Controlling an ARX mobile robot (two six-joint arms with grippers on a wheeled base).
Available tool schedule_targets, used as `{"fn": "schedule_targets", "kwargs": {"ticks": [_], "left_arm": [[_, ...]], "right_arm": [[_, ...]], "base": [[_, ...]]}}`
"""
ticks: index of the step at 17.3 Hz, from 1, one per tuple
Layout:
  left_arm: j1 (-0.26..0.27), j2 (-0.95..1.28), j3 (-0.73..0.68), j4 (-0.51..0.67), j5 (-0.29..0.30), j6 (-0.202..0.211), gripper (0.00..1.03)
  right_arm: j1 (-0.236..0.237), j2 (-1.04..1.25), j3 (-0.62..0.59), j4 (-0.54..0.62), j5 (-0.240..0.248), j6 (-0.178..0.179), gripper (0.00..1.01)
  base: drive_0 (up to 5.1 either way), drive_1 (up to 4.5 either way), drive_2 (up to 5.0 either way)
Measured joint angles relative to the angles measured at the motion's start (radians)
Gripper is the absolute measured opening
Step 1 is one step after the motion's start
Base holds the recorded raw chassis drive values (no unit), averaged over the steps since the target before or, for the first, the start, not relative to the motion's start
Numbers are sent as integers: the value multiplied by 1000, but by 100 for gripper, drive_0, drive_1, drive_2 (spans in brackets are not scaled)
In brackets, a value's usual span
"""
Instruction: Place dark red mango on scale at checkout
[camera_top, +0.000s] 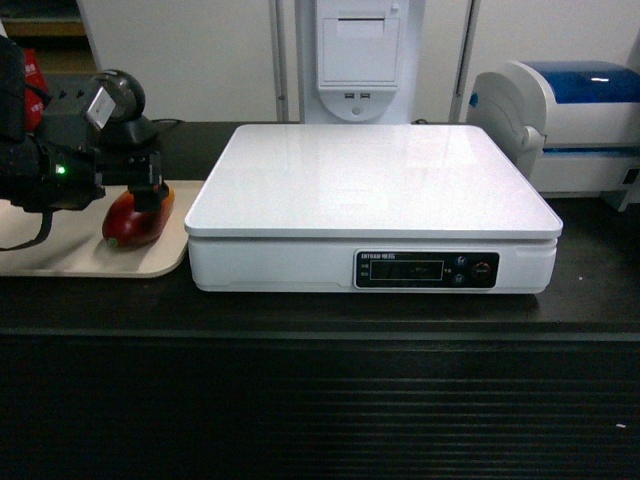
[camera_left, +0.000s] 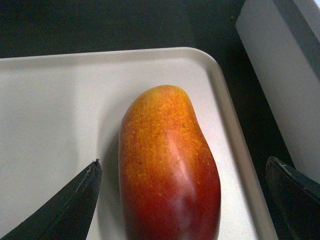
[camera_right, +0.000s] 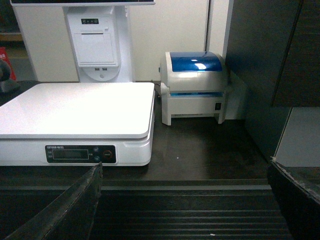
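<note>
Dark red mango (camera_left: 167, 170) on tray (camera_left: 60, 125), between wide-open, empty left hand (camera_left: 185, 200) fingers.

Probably a shop checkout (camera_top: 320, 310), scale (camera_top: 372, 180), label printer (camera_top: 570, 120)

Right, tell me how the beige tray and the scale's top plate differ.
The tray is beige and thin, lying low on the counter; the scale is white, its plate raised on a boxy body with a dark display strip. The tray carries the dark red mango, with the left gripper open around it; the scale's plate carries nothing. Both are flat with rounded corners and sit side by side on the dark checkout.
</note>
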Motion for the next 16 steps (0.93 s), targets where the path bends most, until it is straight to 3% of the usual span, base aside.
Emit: {"fn": "schedule_targets", "kwargs": {"ticks": [4,10,13,14,16], "left_arm": [[6,110,153,-98,-2,8,98],[0,186,232,-150,-31,43,98],[-6,195,237,-158,-47,65,69],[-8,195,237,-148,-50,64,63],[-11,193,214,-108,-47,65,61]], "right_arm": [[0,0,0,0,0,0,98],[0,0,0,0,0,0,98],[0,0,0,0,0,0,98],[0,0,0,0,0,0,98],[0,0,0,0,0,0,98]], "base": [[0,0,0],[0,0,0],[0,0,0],[0,0,0],[0,0,0]]}}
